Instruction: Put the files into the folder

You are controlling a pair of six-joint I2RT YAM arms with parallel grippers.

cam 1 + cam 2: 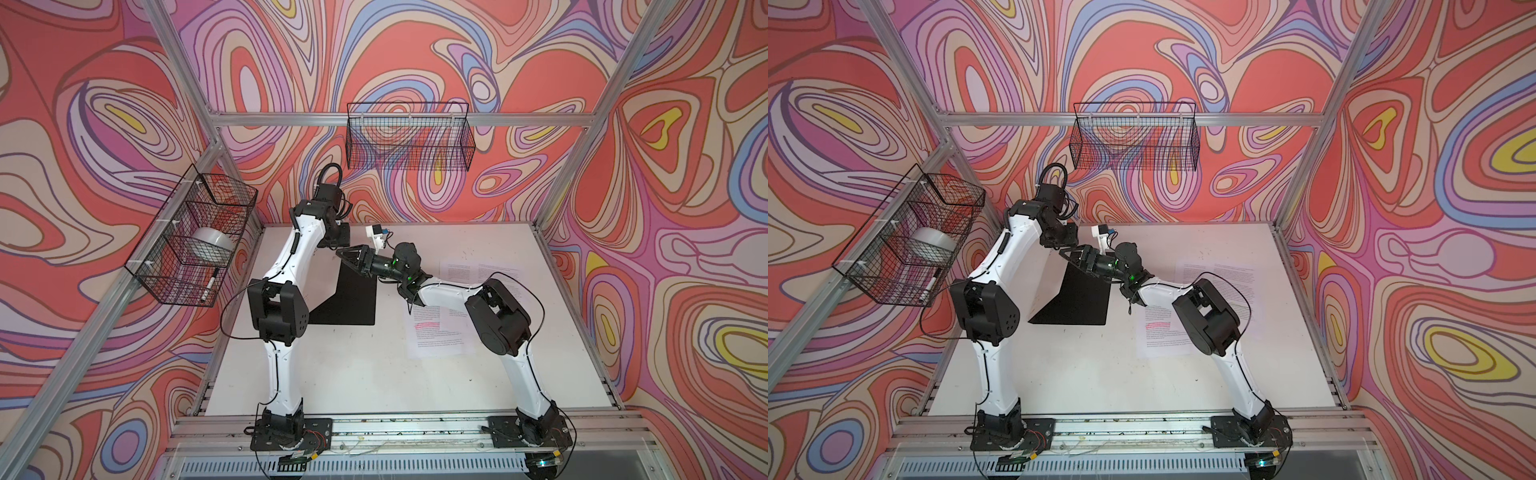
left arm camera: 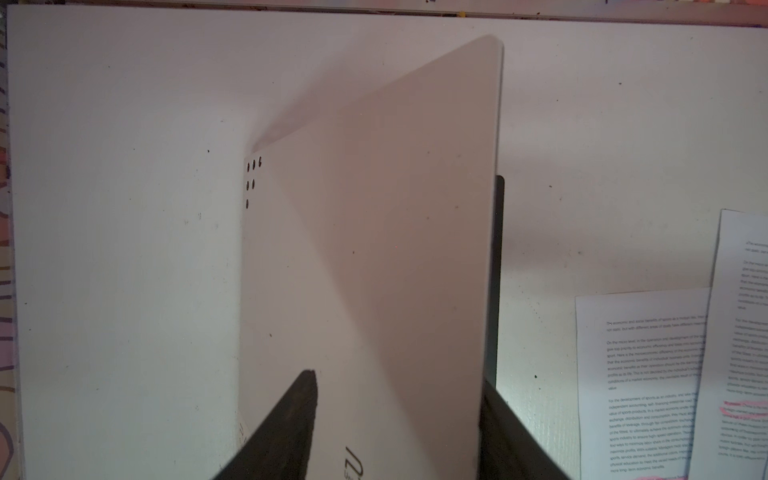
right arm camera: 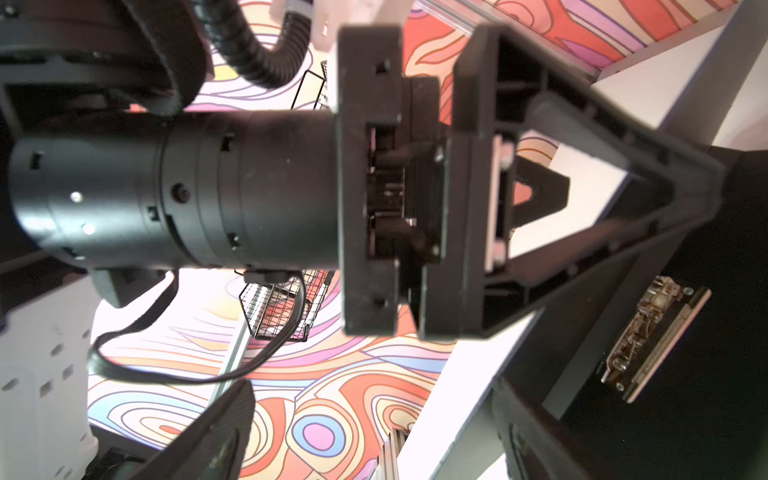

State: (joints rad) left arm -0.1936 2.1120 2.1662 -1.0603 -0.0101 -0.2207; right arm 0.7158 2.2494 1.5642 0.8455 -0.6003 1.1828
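Note:
The folder (image 1: 353,300) lies at the table's back left with its silver-white cover (image 2: 374,249) lifted, so the black inside (image 3: 685,415) and the metal clip (image 3: 652,345) show. My left gripper (image 2: 399,382) points down over the cover's far edge. Its jaws stand apart, one finger (image 2: 291,415) over the outer face and the other at the free edge. My right gripper (image 3: 374,399) is wide open and holds nothing. In a top view it (image 1: 341,254) points left, right beside the left gripper (image 1: 338,244). The files (image 1: 436,332) lie flat on the right, one sheet highlighted pink, partly under the right arm.
A wire basket (image 1: 195,237) on the left wall holds a white bowl and a marker. Another wire basket (image 1: 409,137) hangs on the back wall. Aluminium posts frame the white table (image 1: 353,374), with a rail along its front edge.

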